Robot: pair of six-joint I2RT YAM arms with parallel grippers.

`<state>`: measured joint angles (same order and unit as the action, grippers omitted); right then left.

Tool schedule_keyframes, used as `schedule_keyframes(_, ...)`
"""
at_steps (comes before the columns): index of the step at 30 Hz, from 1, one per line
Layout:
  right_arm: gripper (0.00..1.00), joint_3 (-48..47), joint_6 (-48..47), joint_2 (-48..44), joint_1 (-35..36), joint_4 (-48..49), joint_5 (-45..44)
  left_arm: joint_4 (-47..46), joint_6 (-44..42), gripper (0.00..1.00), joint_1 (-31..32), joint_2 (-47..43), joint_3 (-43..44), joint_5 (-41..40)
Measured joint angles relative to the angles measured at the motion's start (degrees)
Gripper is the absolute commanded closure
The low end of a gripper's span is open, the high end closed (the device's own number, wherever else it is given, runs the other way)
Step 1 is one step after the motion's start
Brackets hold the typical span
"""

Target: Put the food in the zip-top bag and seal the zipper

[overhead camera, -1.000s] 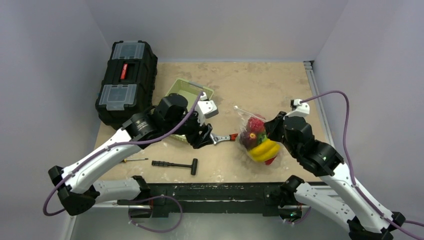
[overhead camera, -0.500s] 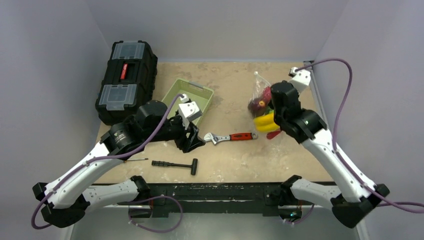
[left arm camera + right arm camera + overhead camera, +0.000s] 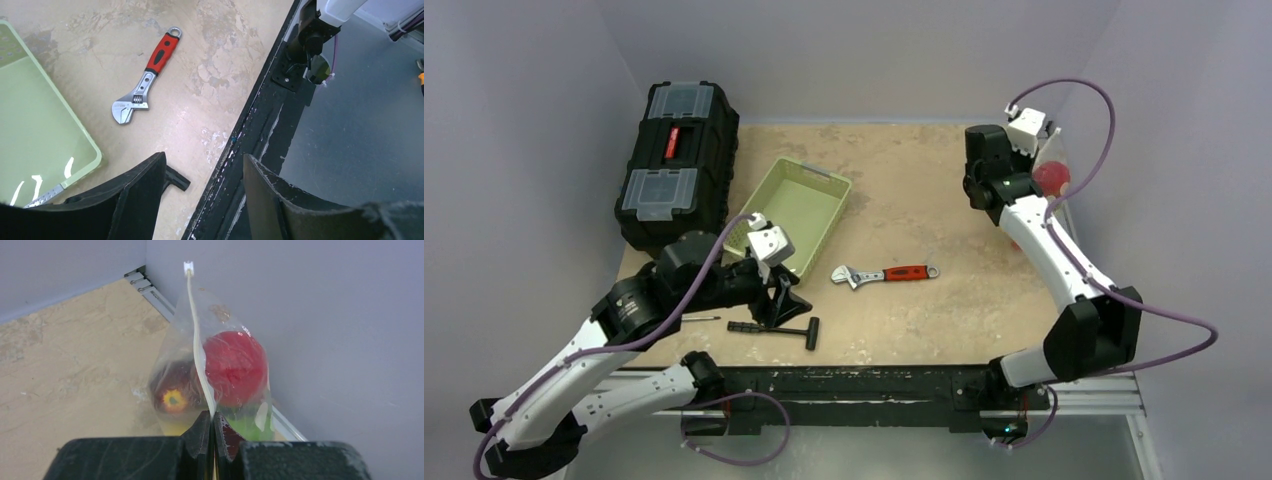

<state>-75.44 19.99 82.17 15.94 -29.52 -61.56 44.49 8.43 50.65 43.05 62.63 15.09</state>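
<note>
My right gripper (image 3: 214, 426) is pinched shut on the zipper (image 3: 196, 340) — the weight of the food (image 3: 232, 365) could drag the zip-top bag (image 3: 217, 315) loose; left gripper (image 3: 202, 172) gapes, empty.

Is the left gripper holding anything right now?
No, the left gripper is open and empty; the wrench lies apart on the table.

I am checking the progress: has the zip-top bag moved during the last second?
Yes. The zip-top bag went from beside the wrench to the far right wall.
</note>
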Motion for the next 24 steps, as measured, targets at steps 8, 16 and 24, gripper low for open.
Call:
schedule_keyframes(8, 1.0, 2.8, -4.6, 11.7, 2.9, 10.2, 1.5, 0.9, 2.7, 0.43, 0.0, -6.3, -2.1, -0.4)
schedule_keyframes(16, 1.0, -0.7, -0.4, 27.7, 16.8, 8.2, 6.0, 2.6, 7.6, 0.4, 0.0, -11.1, -4.4, -2.2)
schedule_keyframes(24, 0.01, 0.1, 0.1, 21.8, 16.2, 6.8, 21.7, 4.9, 11.7, 0.39, 0.0, -17.8, -5.4, -5.6)
